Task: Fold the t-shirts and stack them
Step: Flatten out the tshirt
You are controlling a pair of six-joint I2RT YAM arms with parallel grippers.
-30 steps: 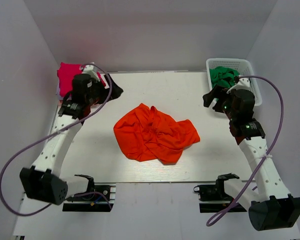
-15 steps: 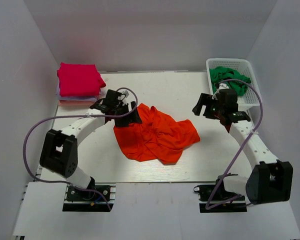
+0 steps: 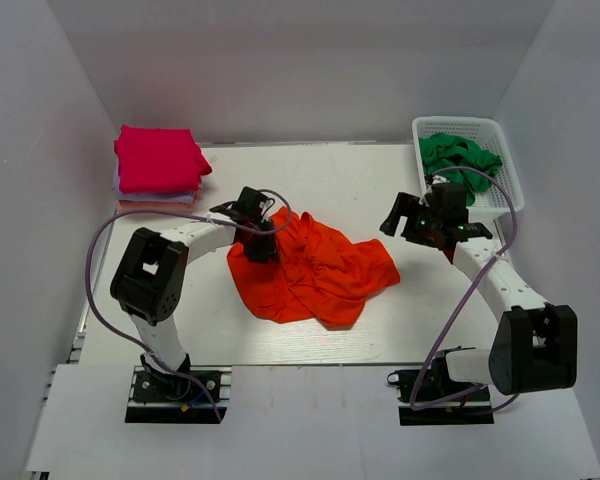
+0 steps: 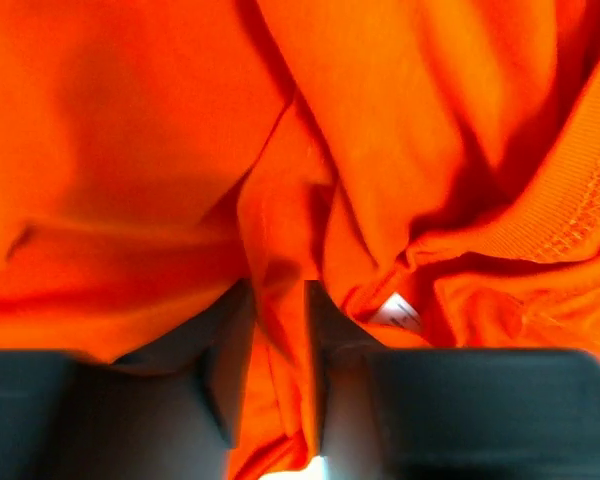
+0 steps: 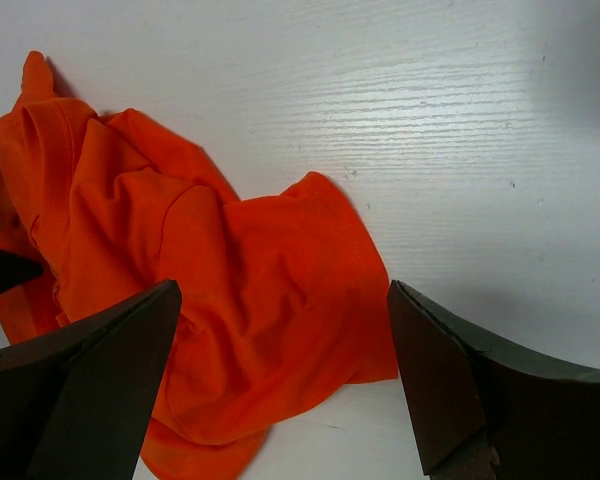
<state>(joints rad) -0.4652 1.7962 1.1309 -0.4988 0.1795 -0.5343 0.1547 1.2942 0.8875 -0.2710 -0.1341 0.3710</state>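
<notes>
White table (image 3: pixel 430 320), white walls around: the orange t-shirt (image 3: pixel 310 270) lies crumpled at centre. Left gripper (image 4: pixel 277 330) pinches a fold at its 10 o'clock edge; the white tag (image 4: pixel 395 312) nearby is unreadable. Right gripper (image 3: pixel 408 222) hangs wide open, empty, at 2 o'clock.

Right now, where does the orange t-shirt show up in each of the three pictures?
Top external: orange t-shirt crumpled mid-table.
Left wrist: fills the picture, a fold caught in the left pincer.
Right wrist: left half, on the white table.
Shared landmark: the left pincer, at the shirt's left edge in the top view.
</notes>
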